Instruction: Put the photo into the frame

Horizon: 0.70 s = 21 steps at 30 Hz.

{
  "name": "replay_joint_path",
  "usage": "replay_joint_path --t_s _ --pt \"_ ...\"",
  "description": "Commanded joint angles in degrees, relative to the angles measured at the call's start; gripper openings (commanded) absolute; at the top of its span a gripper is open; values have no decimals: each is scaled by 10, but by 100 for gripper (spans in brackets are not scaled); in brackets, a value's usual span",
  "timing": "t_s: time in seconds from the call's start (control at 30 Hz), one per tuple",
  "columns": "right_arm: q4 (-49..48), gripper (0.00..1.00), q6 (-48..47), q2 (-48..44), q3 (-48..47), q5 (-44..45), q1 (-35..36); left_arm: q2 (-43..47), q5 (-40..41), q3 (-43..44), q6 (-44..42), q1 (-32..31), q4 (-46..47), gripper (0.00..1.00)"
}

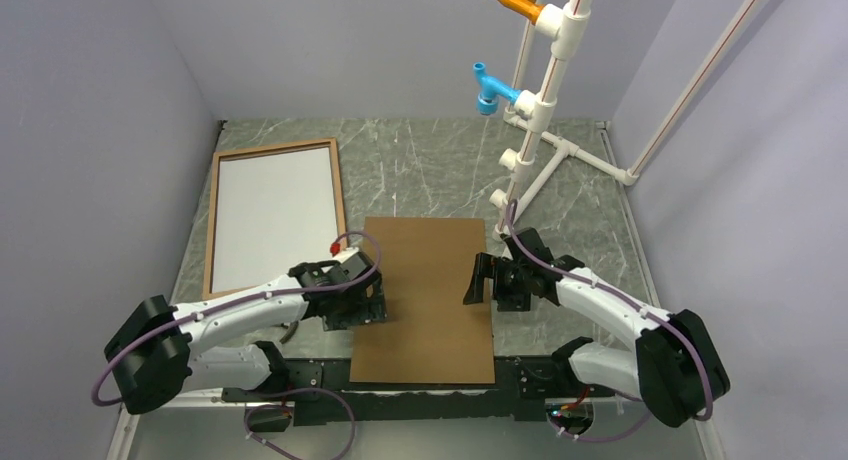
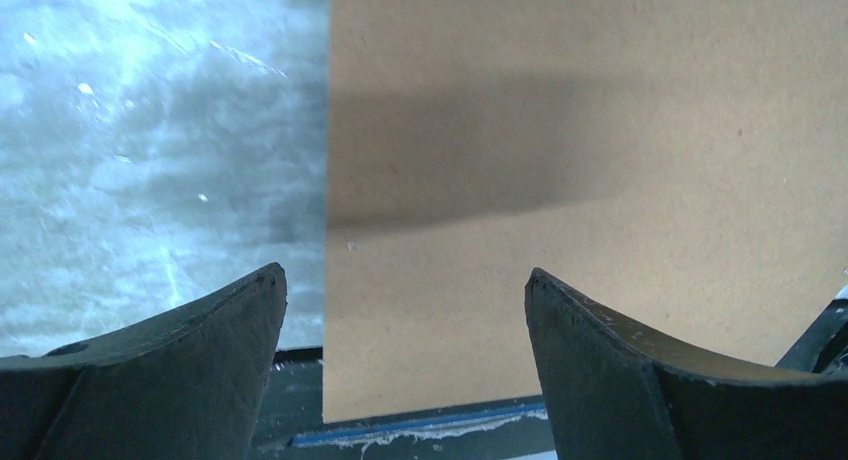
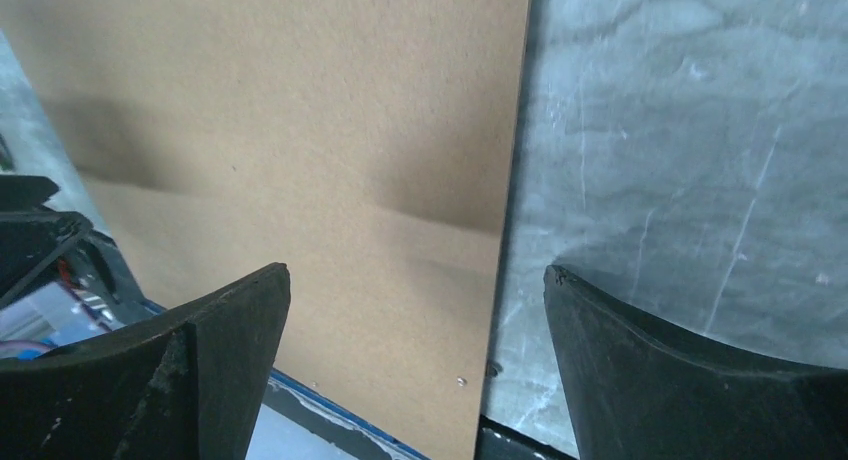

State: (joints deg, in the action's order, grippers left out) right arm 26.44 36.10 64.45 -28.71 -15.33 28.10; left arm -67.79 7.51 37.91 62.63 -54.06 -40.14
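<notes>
The left gripper (image 2: 405, 273) had its fingers (image 2: 200, 360) wide apart and held nothing. The left edge of the brown backing board (image 1: 425, 300) ran between them, but I cannot tell if they touched it. The right gripper (image 3: 417, 271) was also fully spread and empty, with the right edge of the same board between its fingers (image 3: 650, 370).

Both arms reached forward and inward from their bases, with the wrists bent so that the grippers pointed down at the table (image 1: 440, 170), one at each side of the board.

The frame (image 1: 275, 148) lay flat at the far left of the table, brown face up, only a narrow gap from the board. Its long axis ran away from the robot, a little tilted. The photo (image 1: 272, 215) lay inside its rails, white back up, with the same direction.
</notes>
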Motion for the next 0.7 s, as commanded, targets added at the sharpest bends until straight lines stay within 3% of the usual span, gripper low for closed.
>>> replay_joint_path --t_s 0.0,0.37,0.5,0.67 --pt "-59 98 -19 34 -4 -30 -34 32 -33 -36 -45 59 72 91" --pt "-176 92 1 100 52 -142 -87 31 -169 -136 -114 203 271 86" --pt "-189 91 5 109 64 -154 -88 20 -212 -158 -118 214 342 85" --pt "-193 91 4 110 72 -155 -89 70 -226 -150 -125 212 319 83"
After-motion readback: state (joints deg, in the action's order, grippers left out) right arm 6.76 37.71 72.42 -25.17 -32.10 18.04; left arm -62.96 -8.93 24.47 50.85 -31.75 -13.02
